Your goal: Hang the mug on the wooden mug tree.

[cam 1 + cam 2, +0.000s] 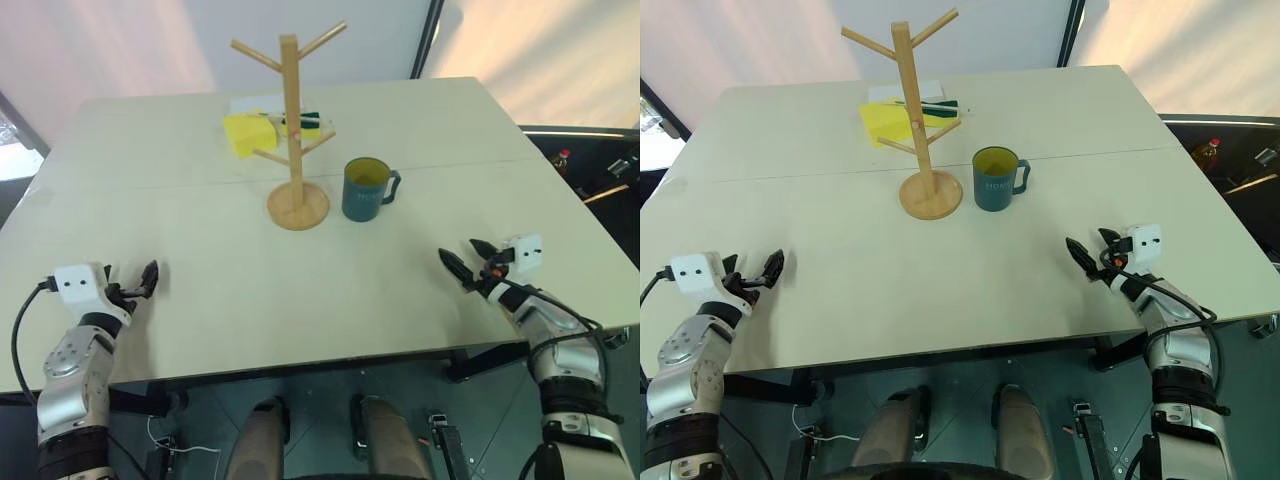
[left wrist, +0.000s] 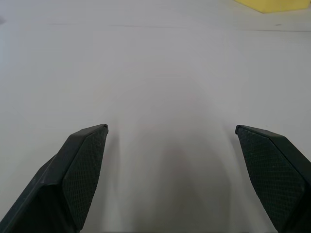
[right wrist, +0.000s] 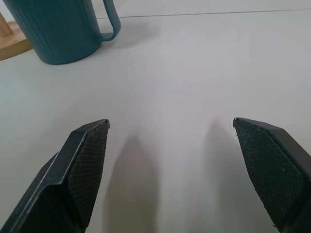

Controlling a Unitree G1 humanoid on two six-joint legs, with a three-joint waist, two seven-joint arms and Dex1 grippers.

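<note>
hard to see: the lettering on the mug (image 1: 995,180) is too small to read, and stuff behind the wooden mug tree (image 1: 920,130) is partly blocked by its post, just a yellow sheet (image 1: 248,132) and something dark green

mug: dark teal, ribbed sides, yellow-green inside, loop handle; standing upright on the table (image 1: 250,290) just beside the tree's round base, not touching it

tree: pale wood, thin post, slanted pegs, all bare

left gripper (image 1: 140,283): textured black fingers spread wide, nothing in them

right gripper (image 1: 1092,255): also spread wide, empty, well short of the mug

surface: smooth off-white tabletop with a seam across the middle
</note>
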